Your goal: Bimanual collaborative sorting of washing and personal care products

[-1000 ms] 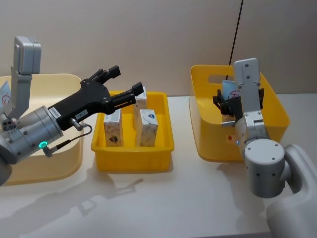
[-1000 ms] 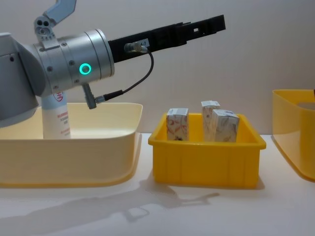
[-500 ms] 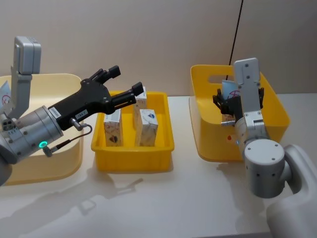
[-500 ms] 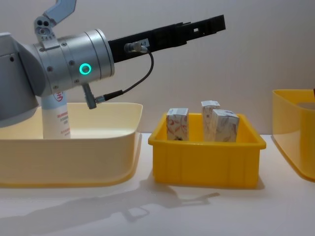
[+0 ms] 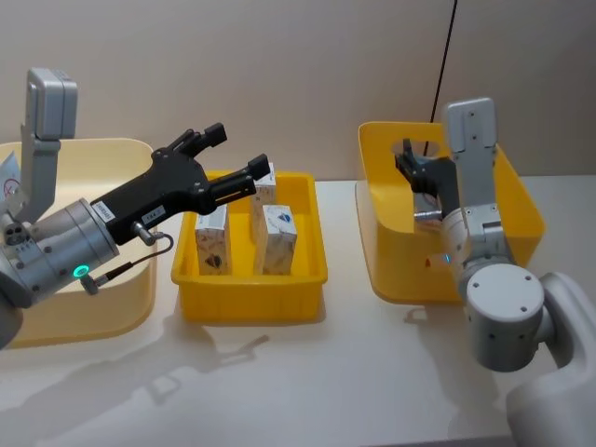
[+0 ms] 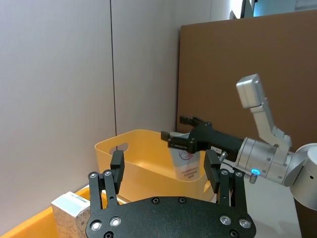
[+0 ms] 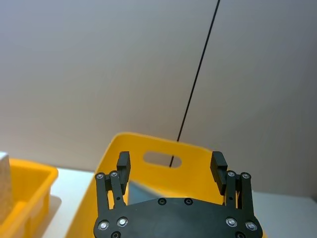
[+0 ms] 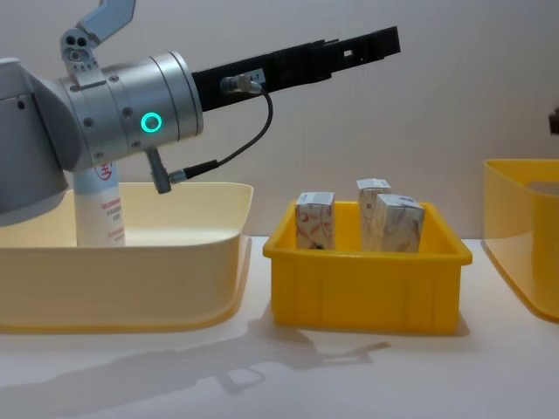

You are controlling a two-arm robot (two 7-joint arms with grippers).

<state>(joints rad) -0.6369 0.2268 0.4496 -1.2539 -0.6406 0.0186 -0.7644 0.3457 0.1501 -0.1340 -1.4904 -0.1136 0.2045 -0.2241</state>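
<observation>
My left gripper hangs open and empty above the small yellow bin, which holds three upright white cartons. My right gripper is raised over the large yellow bin; its fingers stand wide apart with nothing between them. In the left wrist view a light-blue tube with a red logo stands in that bin just below the right gripper. Another tube stands in the cream bin behind my left arm.
The three bins sit in a row on a white table, with bare table in front of them. A black cable runs down the wall behind the large yellow bin.
My right gripper has opened, let go of the light-blue tube in the large yellow bin and risen above it. The left arm has not moved.
</observation>
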